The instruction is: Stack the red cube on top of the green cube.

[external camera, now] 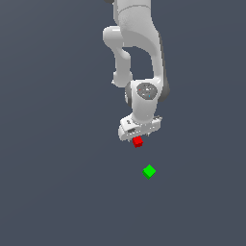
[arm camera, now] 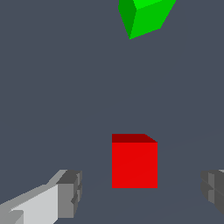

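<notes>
Gripper (arm camera: 141,192) low over the grey floor (external camera: 57,192), jaws spread wide, nothing clamped. Red cube (arm camera: 134,164) resting on the floor between the grey pads (arm camera: 70,192), clear gap to each pad, no contact. Green cube (arm camera: 146,16) beyond the jaws, well apart from red, rotated relative to it, outside the jaw span. White arm (external camera: 139,57) directly above the red cube.

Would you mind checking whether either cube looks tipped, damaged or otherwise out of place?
Nothing stands out. The red cube sits flat and intact between the open gripper's fingers, untouched. The green cube rests apart from it on the surface, turned at a different angle but undamaged.
</notes>
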